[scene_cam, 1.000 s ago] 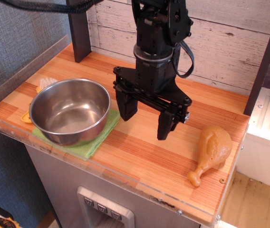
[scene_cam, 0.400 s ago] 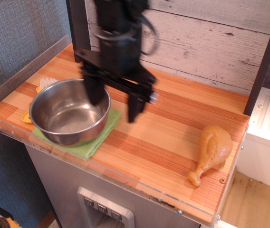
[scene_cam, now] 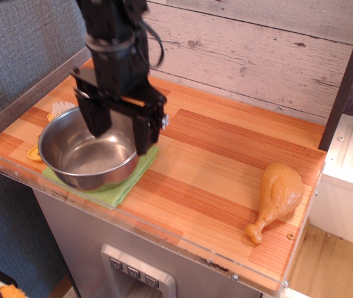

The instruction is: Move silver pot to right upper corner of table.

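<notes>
Meanwhile, spread gripper [scene_cam: 120, 131] over silver pot [scene_cam: 89, 149]

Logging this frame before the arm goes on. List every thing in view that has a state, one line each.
gripper: open, fingers hanging over the pot, one finger over its inside, the other near its right rim
pot: upright, nothing in it, resting on the green cloth at the table's left end
green cloth: flat, mostly under the pot
chicken leg: lying on its side near the right front edge
table: bare wood between pot and chicken leg
</notes>
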`<state>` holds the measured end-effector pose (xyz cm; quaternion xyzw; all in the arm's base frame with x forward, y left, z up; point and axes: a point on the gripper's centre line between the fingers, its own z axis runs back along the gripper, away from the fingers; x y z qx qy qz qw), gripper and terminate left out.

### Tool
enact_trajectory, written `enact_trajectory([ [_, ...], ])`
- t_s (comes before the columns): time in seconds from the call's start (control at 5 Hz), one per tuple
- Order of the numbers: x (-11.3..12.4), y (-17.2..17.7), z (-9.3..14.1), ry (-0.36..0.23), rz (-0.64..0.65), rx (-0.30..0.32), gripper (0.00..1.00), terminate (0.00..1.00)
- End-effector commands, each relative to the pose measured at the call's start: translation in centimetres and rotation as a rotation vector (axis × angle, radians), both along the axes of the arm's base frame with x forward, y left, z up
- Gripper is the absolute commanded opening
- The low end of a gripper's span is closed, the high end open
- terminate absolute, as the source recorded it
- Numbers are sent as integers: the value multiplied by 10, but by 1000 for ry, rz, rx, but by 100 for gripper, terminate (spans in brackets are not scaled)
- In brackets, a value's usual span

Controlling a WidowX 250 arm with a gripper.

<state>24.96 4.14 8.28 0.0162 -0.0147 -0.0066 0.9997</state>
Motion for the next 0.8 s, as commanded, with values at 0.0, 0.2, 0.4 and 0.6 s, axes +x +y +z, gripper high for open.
enact_trajectory([
  [0.0, 25, -6, -32, 2, -58, 63, 100, 0],
  [0.2, 27, -7, -40, -1, -69, 93, 100, 0],
  [0.4, 26, -4, -44, -16, -67, 118, 0, 0],
  [0.6, 23, 1, -45, -17, -52, 133, 0, 0],
])
